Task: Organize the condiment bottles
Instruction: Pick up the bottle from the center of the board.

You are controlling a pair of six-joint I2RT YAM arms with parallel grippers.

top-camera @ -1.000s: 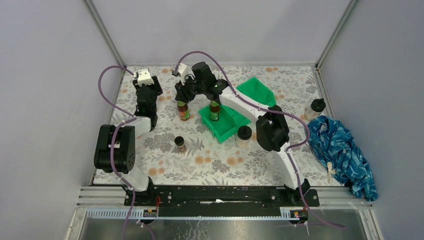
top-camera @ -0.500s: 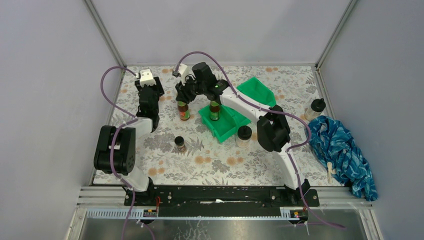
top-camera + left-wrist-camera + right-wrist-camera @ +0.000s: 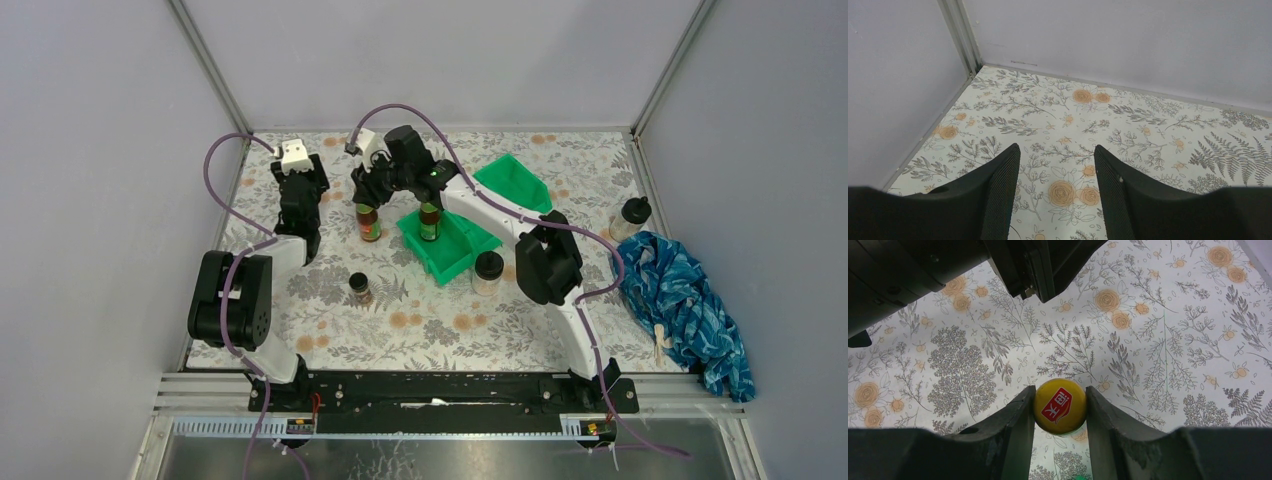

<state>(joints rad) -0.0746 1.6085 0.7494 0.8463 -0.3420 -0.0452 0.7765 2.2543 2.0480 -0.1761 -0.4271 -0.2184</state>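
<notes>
My right gripper [image 3: 368, 197] is shut on the yellow cap [image 3: 1060, 406] of a tall brown bottle [image 3: 367, 224] that stands upright on the flowered table just left of the green bin [image 3: 448, 258]. The second brown bottle [image 3: 429, 222] stands inside the bin's near compartment. A short dark jar [image 3: 359, 288] stands alone in front of the held bottle. A clear black-lidded jar [image 3: 488, 271] stands at the bin's right front corner, and another [image 3: 632, 214] stands far right. My left gripper [image 3: 1056, 148] is open and empty over bare table at the back left [image 3: 300, 192]. A second short dark jar is not in view.
A crumpled blue cloth [image 3: 683, 300] lies at the right edge next to the far-right jar. The bin's far compartment [image 3: 515, 180] holds nothing. The left arm [image 3: 1018, 262] hangs to the left of the held bottle. Grey walls close in the back and sides.
My left gripper has shifted slightly to the right, toward the held bottle. The right gripper and the bottles have not moved.
</notes>
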